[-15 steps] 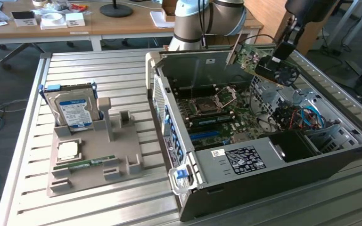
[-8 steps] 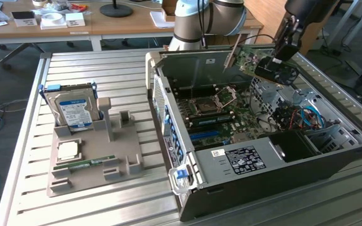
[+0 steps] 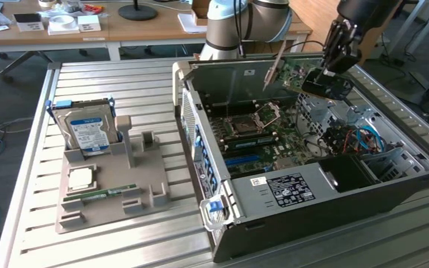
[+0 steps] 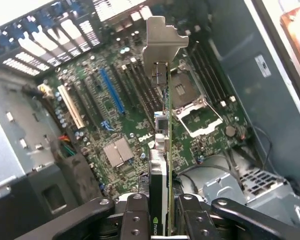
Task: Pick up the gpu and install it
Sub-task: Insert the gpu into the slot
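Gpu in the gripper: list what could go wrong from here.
1. The gripper clamps the thin green gpu card by one end above the open black computer case; it may tilt or slip.
2. In the wrist view the card's edge sits nearer the open silver CPU socket than the long blue slot; a misaligned descent could strike the socket.
3. Its silver metal bracket juts out and could snag the case wall.
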`<action>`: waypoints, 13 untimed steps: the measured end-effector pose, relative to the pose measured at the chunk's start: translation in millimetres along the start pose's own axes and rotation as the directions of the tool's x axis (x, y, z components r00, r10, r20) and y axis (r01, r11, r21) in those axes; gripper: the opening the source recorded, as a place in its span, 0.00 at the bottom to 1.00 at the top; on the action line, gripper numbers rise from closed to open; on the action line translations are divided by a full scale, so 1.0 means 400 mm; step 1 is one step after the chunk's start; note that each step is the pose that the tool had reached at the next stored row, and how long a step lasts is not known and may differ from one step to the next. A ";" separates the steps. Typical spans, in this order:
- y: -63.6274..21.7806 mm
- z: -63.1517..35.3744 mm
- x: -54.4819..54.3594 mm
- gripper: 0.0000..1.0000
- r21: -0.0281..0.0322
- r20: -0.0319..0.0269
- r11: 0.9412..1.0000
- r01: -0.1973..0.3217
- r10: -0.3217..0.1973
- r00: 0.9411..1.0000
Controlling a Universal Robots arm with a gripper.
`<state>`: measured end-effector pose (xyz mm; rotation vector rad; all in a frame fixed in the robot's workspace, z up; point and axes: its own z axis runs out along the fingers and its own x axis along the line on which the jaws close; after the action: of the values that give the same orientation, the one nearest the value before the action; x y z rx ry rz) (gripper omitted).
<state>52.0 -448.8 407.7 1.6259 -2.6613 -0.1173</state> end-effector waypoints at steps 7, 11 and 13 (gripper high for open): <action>0.000 0.003 0.000 0.27 -0.003 -0.008 0.993 0.115 -0.115 0.993; 0.000 0.005 0.000 0.27 -0.005 -0.013 0.983 0.184 -0.184 0.983; 0.000 0.005 0.000 0.27 -0.006 -0.015 0.980 0.201 -0.201 0.980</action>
<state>52.0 -448.8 405.7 1.8824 -2.4772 -0.1131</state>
